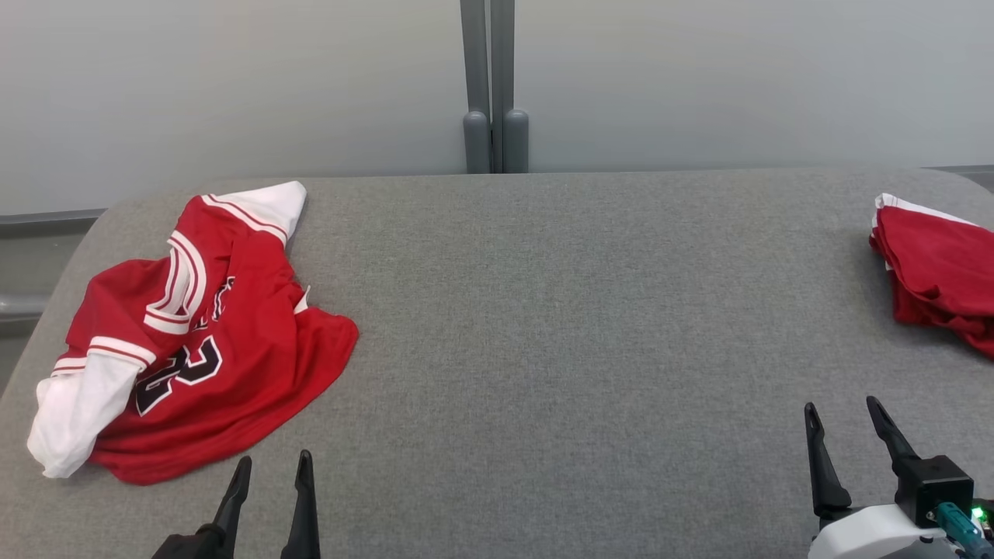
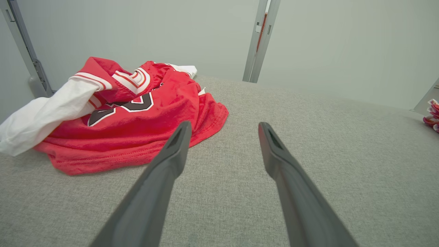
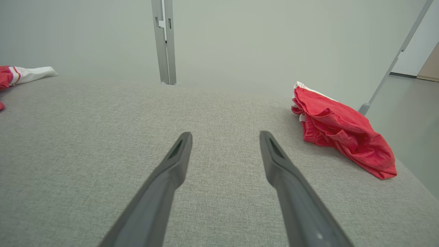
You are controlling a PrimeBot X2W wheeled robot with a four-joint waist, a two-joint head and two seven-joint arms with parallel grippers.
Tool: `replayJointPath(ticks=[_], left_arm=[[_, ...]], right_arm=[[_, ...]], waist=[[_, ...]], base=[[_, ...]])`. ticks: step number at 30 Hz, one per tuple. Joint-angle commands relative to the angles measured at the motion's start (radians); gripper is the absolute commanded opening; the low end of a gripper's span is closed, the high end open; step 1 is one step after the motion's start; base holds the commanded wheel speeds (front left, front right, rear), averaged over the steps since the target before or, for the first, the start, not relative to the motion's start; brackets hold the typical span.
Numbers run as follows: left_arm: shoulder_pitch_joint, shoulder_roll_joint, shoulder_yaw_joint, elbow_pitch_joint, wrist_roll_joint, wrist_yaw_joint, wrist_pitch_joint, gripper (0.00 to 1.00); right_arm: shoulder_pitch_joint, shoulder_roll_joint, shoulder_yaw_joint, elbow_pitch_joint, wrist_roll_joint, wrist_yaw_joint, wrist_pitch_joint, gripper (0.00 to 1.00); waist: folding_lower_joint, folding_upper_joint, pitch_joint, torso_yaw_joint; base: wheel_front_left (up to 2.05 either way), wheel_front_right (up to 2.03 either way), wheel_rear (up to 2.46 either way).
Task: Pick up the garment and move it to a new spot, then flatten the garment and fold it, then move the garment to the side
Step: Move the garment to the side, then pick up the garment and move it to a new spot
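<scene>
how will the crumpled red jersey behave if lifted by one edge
Probably floppy: the jersey lies in soft folds, so it should drape from wherever it's pinched. It looks thin, likely light. On the woven grey table, a push would probably bunch it, not slide it.

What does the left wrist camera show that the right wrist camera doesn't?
Left wrist view: the crumpled red jersey close up, with its black number and white sleeve, just left of the open left gripper.
Right wrist view: the other red garment in full, bunched near the table's right edge, the floor beyond it, and the open right gripper.
Both: the gray table, the gray post at the wall, and a sliver of the farther garment at the picture's edge.
</scene>
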Motion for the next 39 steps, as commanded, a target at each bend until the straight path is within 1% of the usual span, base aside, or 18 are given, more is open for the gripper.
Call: replayJointPath(ticks=[1,8,12,16,20,23,26,29,33,36,37,39], left_arm=[[0.005,0.003,0.005,0.001,0.005,-0.002,0.000,1.00],[0.001,0.003,-0.002,0.001,0.008,-0.005,0.000,1.00],[-0.013,0.003,-0.006,0.003,0.009,-0.005,0.000,1.00],[-0.030,0.003,-0.006,0.008,0.013,-0.006,0.000,1.00],[-0.026,0.003,0.002,0.015,0.003,-0.003,0.000,1.00],[-0.021,0.004,0.019,0.023,0.018,-0.006,0.000,1.00],[-0.009,0.003,0.045,0.024,0.021,-0.008,0.000,1.00],[-0.003,0.003,0.068,0.026,0.010,-0.009,0.000,1.00],[-0.037,0.003,0.062,0.036,0.020,-0.018,0.000,1.00],[-0.090,0.003,0.051,0.048,0.020,-0.021,0.000,1.00],[-0.105,0.003,0.042,0.064,0.016,-0.023,0.000,1.00],[-0.159,0.006,-0.008,0.138,0.009,-0.027,0.000,1.00]], right_arm=[[-0.001,0.003,-0.003,0.000,-0.008,-0.001,-0.003,1.00],[0.004,0.012,-0.001,-0.003,-0.007,-0.001,-0.003,1.00],[0.007,0.018,0.022,0.000,0.001,-0.001,-0.003,1.00],[0.013,0.019,0.055,0.002,0.015,-0.001,-0.003,1.00],[0.016,0.023,0.100,0.012,0.038,-0.001,-0.003,1.00],[0.007,0.023,0.137,0.026,0.045,-0.001,-0.003,1.00],[-0.013,0.018,0.155,0.032,0.052,-0.001,-0.003,1.00],[-0.019,0.015,0.171,0.038,0.058,-0.001,-0.003,1.00],[-0.015,0.008,0.176,0.048,0.064,-0.001,-0.003,1.00],[-0.024,-0.006,0.175,0.051,0.063,-0.001,-0.003,1.00],[-0.032,-0.011,0.174,0.048,0.062,-0.001,-0.003,1.00],[-0.051,-0.027,0.171,0.045,0.058,-0.001,-0.003,1.00]], waist=[[0.0000,0.0000,0.001,-0.002],[0.0000,0.0000,0.001,0.007],[0.0000,0.0000,0.004,0.036],[0.0000,0.0000,0.002,0.113],[0.0000,0.0000,-0.002,0.225],[0.0000,0.0000,-0.006,0.310],[0.0000,0.0000,-0.008,0.368],[0.0000,0.0000,-0.008,0.402],[0.0000,0.0000,0.003,0.414],[0.0000,0.0000,0.036,0.396],[0.0000,0.0000,0.052,0.387],[0.0000,0.0000,0.097,0.367]], base=[[0.00,0.00,0.00],[0.00,0.00,0.00],[0.00,0.00,0.00],[0.00,0.00,0.00],[0.00,0.00,0.00],[0.00,0.00,0.00],[0.00,0.00,0.00],[0.00,0.00,0.00],[0.00,0.00,0.00],[0.00,0.00,0.00],[0.00,0.00,0.00],[0.00,0.00,0.00]])
